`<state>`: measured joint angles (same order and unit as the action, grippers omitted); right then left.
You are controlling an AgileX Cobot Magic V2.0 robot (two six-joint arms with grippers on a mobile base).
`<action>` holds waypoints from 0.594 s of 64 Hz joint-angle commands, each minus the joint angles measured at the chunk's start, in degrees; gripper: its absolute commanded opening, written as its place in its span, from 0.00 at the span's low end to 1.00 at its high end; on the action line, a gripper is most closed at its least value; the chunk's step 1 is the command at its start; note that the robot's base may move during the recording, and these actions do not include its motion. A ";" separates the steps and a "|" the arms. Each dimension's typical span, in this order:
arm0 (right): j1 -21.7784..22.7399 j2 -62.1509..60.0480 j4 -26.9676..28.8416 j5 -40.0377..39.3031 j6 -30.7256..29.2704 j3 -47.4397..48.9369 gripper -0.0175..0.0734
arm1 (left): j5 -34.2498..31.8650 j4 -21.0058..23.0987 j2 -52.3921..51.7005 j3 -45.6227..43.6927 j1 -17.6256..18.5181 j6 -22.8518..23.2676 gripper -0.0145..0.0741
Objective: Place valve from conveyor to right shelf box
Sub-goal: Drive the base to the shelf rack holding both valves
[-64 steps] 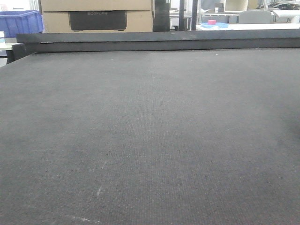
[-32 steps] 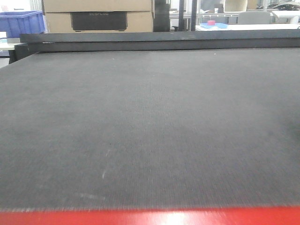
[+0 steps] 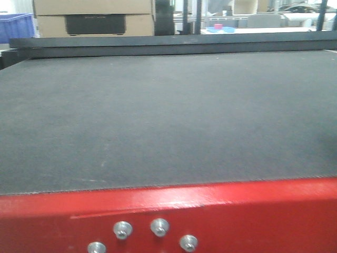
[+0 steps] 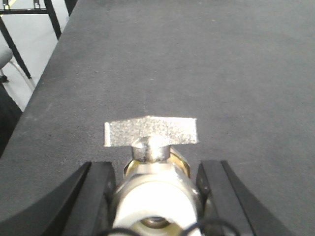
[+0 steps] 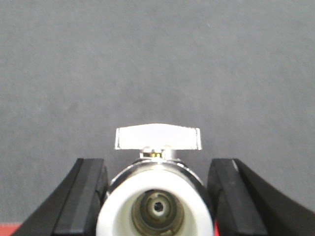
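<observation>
Backing off is what the front view shows: the red frame (image 3: 210, 205), half a second ago only a thin strip along the bottom edge, now fills the lower quarter with its bolts (image 3: 159, 227) in sight, and the cardboard box (image 3: 95, 16) at the top has slid left.

Nearest us, each wrist view has a valve low in the middle. The left jaws stand narrowly apart with their dark pads pressed to either side of the left valve (image 4: 153, 167), and the right jaws clasp the right valve (image 5: 156, 191) in the same way. Both valves look carried above the belt (image 3: 168, 116) and not resting on it. A sliver of red in the lower left corner of the right wrist view puts that one near the belt's near edge.

We judge these pieces rigid, dense for their bulk and not fragile. Polished metal is slippery, so the hold belongs across the round body, as it is now. It should not be on the thin handle, which would likely turn under load.

The left valve has a brassy body, a white collar and a speckled silver wing handle (image 4: 150, 132) lying crosswise. The right valve is chrome, with a white ring round its open bore and a bright flat handle (image 5: 158, 138).

Farther up the front view, the belt is dark grey and bare of valves. Beyond it lie a dark rail (image 3: 168, 45) and a blue crate (image 3: 16, 26) at upper left. No shelf box is in view.
</observation>
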<state>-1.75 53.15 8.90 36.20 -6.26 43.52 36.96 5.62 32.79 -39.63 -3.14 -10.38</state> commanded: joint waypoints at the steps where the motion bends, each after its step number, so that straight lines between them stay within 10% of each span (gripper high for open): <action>1: 0.26 -0.76 -0.15 -3.68 -0.42 0.36 0.01 | -3.38 0.72 -0.37 -0.25 0.20 0.49 0.04; 38: 0.26 -0.76 -0.15 -3.68 -0.42 0.36 0.01 | -3.40 0.72 -0.49 -0.25 0.20 0.49 0.04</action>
<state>-1.75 53.15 9.01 36.20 -6.26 43.52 36.96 5.62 32.67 -39.63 -3.14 -10.28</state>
